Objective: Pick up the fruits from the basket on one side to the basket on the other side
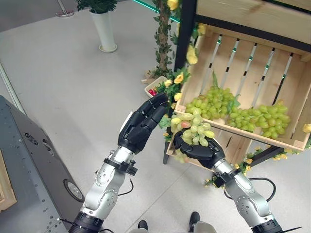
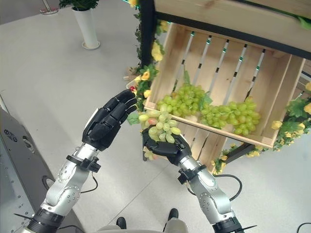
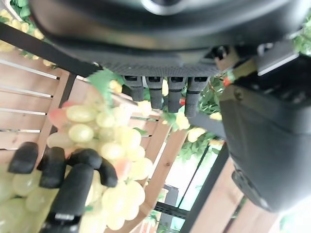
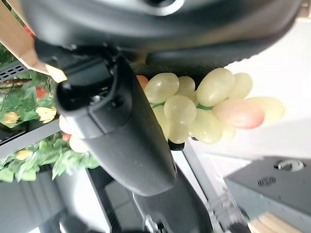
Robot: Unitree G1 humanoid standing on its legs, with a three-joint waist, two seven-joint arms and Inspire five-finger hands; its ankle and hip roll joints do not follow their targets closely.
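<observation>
Cupping a grape bunch (image 1: 193,127), the right robot hand (image 1: 201,151) curls under it.

no legible text, labels or numbers anywhere

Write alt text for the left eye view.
The right hand grips a bunch of green grapes before a slatted wooden crate holding more green grapes; the left hand hovers beside it, fingers straight.

Both eye views look steeply down from the head — sharing the wooden crate (image 1: 252,73); each wrist view stares along its hand, very close to the grape bunch (image 4: 204,109).
</observation>
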